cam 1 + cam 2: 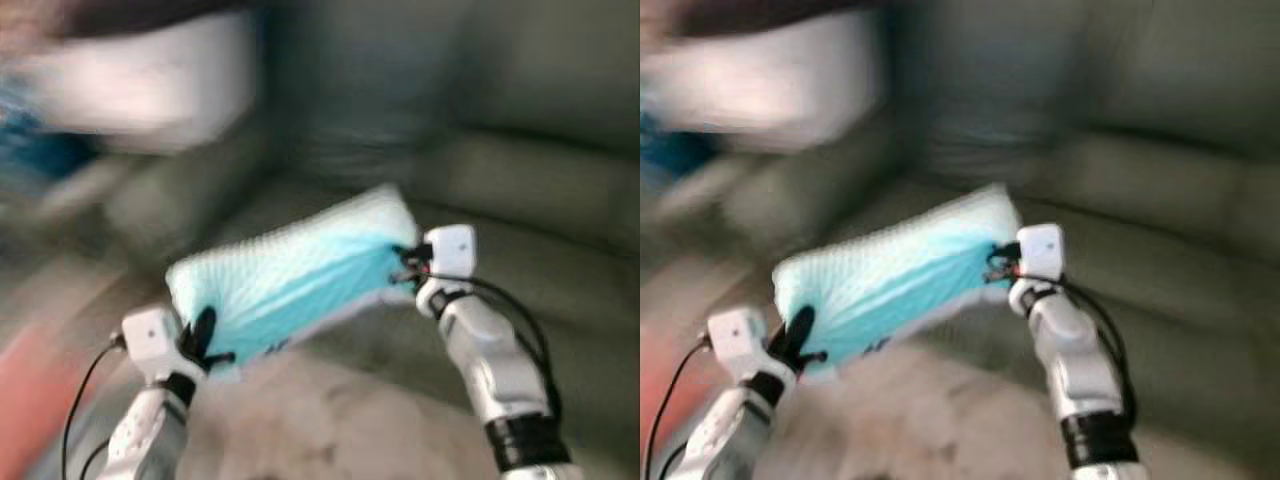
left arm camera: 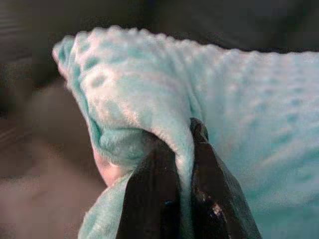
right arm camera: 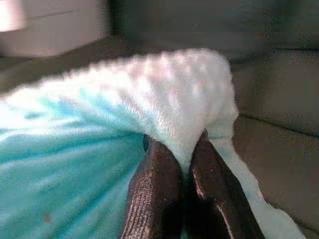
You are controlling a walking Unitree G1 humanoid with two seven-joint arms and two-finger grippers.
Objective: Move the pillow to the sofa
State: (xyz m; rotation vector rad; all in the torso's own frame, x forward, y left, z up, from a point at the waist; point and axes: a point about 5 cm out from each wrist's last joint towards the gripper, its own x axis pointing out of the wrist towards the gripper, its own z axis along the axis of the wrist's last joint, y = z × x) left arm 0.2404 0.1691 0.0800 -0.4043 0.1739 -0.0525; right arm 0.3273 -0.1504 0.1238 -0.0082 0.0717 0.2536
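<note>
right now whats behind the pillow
Behind the pillow, held up at its ends by the left pincer and right pincer, is the grey-green sofa. The seat part directly behind it is covered, and the view is blurred.

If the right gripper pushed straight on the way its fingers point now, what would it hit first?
The right gripper is already clamped on the pillow, so more pillow fabric first. Beyond that, probably the sofa, though blur leaves depth unclear.
</note>
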